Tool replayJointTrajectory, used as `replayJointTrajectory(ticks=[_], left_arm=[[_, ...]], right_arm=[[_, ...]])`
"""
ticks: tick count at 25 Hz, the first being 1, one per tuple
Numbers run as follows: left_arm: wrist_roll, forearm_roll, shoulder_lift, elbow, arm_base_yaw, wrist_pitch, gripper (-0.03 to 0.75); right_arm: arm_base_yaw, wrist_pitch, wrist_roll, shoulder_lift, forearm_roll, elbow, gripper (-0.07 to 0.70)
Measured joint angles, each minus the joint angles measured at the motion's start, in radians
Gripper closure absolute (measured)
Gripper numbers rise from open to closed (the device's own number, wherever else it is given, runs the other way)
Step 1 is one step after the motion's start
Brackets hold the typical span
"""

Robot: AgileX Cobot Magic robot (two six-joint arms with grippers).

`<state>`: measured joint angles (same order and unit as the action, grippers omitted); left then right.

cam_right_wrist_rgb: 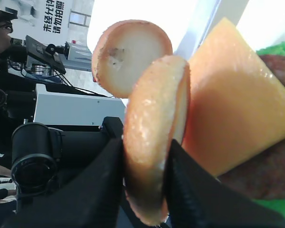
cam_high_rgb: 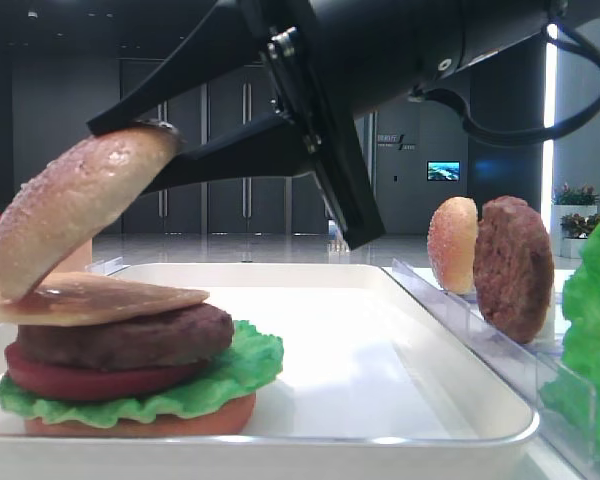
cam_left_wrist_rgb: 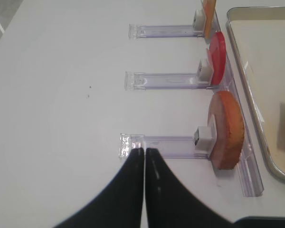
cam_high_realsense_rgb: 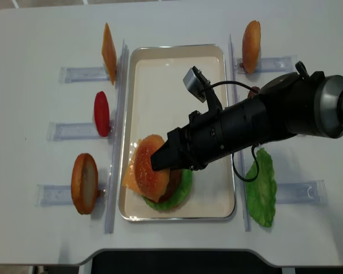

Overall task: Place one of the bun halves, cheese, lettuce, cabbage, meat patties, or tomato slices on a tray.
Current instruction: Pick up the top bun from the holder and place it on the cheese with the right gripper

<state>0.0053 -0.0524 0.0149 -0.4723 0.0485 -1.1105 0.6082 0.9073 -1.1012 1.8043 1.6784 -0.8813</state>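
My right gripper [cam_high_rgb: 155,140] [cam_high_realsense_rgb: 160,160] [cam_right_wrist_rgb: 146,147] is shut on the domed, speckled top bun half [cam_high_rgb: 70,215] [cam_high_realsense_rgb: 147,168] [cam_right_wrist_rgb: 154,118]. It holds the bun tilted over a stack on the white tray [cam_high_rgb: 380,340] [cam_high_realsense_rgb: 177,68]. The bun's lower edge is down at the cheese [cam_high_rgb: 90,300] [cam_right_wrist_rgb: 232,104]. Under the cheese lie a meat patty [cam_high_rgb: 130,340], a tomato slice [cam_high_rgb: 90,382], lettuce [cam_high_rgb: 240,375] and a flat bottom bun [cam_high_rgb: 140,422]. My left gripper [cam_left_wrist_rgb: 144,151] is shut and empty, over the table beside a clear rack.
Clear slotted racks flank the tray. On the left stand a bun half [cam_high_realsense_rgb: 84,182] [cam_left_wrist_rgb: 225,130], a tomato slice [cam_high_realsense_rgb: 101,113] [cam_left_wrist_rgb: 217,64] and a cheese slice [cam_high_realsense_rgb: 108,52]. On the right are a paler bun [cam_high_realsense_rgb: 251,45] [cam_high_rgb: 452,245], a patty [cam_high_rgb: 513,265] and lettuce [cam_high_realsense_rgb: 260,194].
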Motion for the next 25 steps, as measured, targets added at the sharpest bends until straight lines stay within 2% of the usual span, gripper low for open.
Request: replayJointTrajectory(ticks=[15, 25], left_arm=[[0.000, 0.000, 0.000, 0.000, 0.000, 0.000, 0.715], [0.000, 0.000, 0.000, 0.000, 0.000, 0.000, 0.715]], right_arm=[[0.000, -0.002, -0.014, 0.000, 0.003, 0.002, 0.423], [0.000, -0.012, -0.019, 0.000, -0.005, 0.002, 0.291]])
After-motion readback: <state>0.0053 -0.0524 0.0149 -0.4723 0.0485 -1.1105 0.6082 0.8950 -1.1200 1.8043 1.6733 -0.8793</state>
